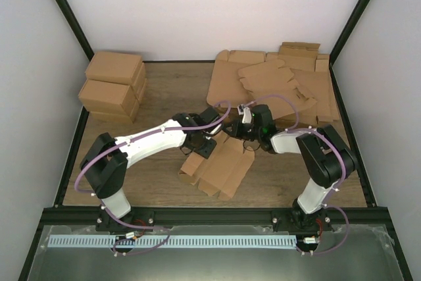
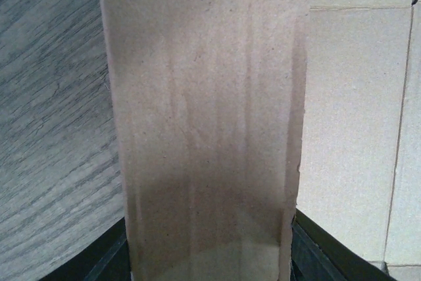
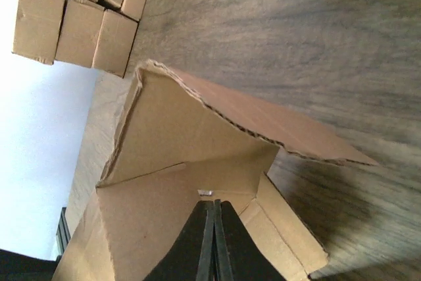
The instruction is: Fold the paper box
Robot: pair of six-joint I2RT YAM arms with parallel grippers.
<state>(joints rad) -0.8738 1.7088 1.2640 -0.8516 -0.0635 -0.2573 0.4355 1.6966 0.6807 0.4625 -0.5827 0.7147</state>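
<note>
Overhead and wrist views, near edge to far wall: the two arm bases stand at the near rim of the wood-grain bench, and both arms lean inward to meet over its middle; just beyond the bases, near the centre of the bench, lies the paper box, a brown corrugated blank only partly formed, with its near panels flat on the bench and its far flaps raised beneath the two wrists; the left pincer is grasping an upright flap of the paper box across its width, so that in the left wrist view the strip fills the gap between the two dark fingers, with bench grain on one side and a pale cardboard panel on the other; the right pincer is clenched, its black fingers pressed together with nothing visible between them and its tips touching an inner crease where raised walls of the box meet; a ragged-edged flap juts from that corner over the bench; farther back, at the far left, a stack of folded cartons; at the far right, an overlapping pile of flat cardboard blanks reaching the back wall.
</note>
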